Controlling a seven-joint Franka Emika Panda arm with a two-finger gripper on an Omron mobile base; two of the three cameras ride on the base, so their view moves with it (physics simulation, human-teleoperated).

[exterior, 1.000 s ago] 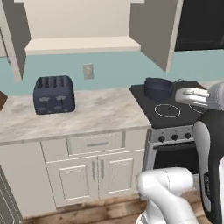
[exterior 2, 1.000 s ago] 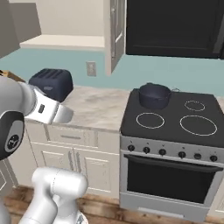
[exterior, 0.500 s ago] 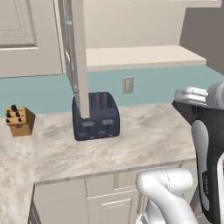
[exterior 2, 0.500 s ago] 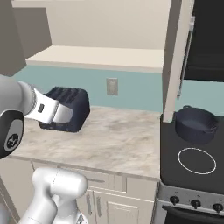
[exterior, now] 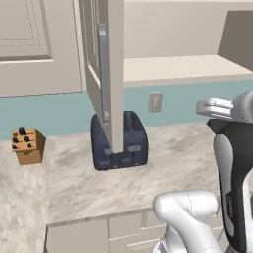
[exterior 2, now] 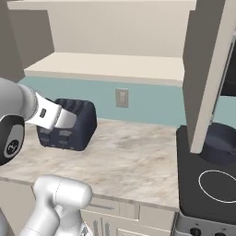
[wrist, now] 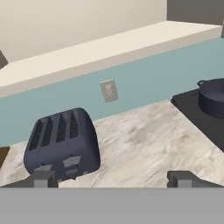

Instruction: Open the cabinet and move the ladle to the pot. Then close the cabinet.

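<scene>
Cabinet (exterior: 106, 74) doors open, shelf bare, ladle unseen, pot (wrist: 213, 97) on stove right of toaster (wrist: 61, 144); tool (wrist: 113, 178) fingers apart, empty: best to sweep slowly, locating ladle before reaching.

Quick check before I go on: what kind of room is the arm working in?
A kitchen, plainly. A toaster stands on a marble-look counter below an open cabinet, and a pot sits on a black stove beside it.
</scene>
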